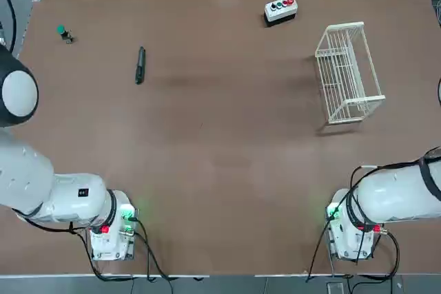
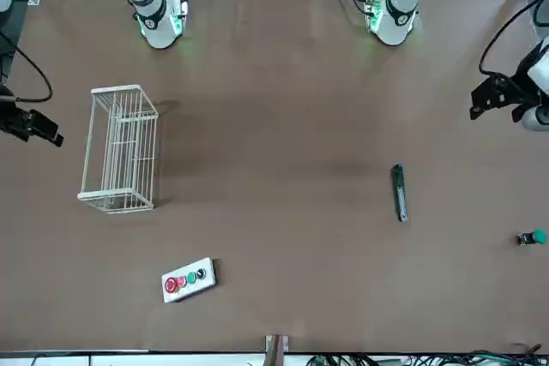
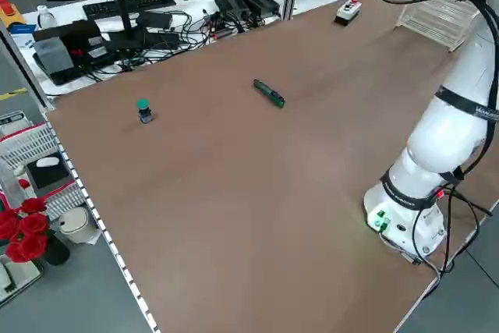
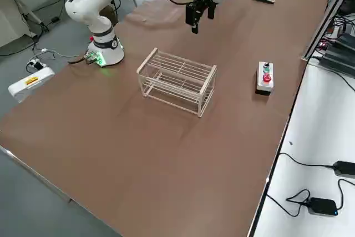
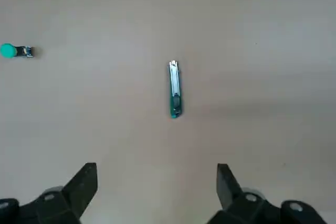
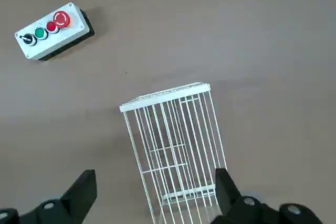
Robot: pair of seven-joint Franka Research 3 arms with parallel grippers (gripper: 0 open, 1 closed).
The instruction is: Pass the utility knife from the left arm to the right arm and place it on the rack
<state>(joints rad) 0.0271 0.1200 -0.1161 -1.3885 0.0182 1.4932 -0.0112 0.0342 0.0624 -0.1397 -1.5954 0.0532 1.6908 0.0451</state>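
The utility knife [image 1: 140, 65], slim, dark green and black, lies flat on the brown table at the far left, alone. In the left wrist view the utility knife [image 5: 174, 88] sits well beyond my left gripper [image 5: 156, 167], which hangs high above the table, open and holding nothing. The white wire rack [image 1: 348, 74] stands at the far right. My right gripper [image 6: 155, 172] hovers high over the rack [image 6: 173, 140], open, with nothing between its fingers. The right side view shows it above the table behind the rack [image 4: 177, 80].
A grey box with coloured buttons [image 1: 281, 9] sits at the far edge, left of the rack. A small green-capped knob [image 1: 64, 33] stands near the far left corner. Cables and devices line a bench beyond the table's far edge.
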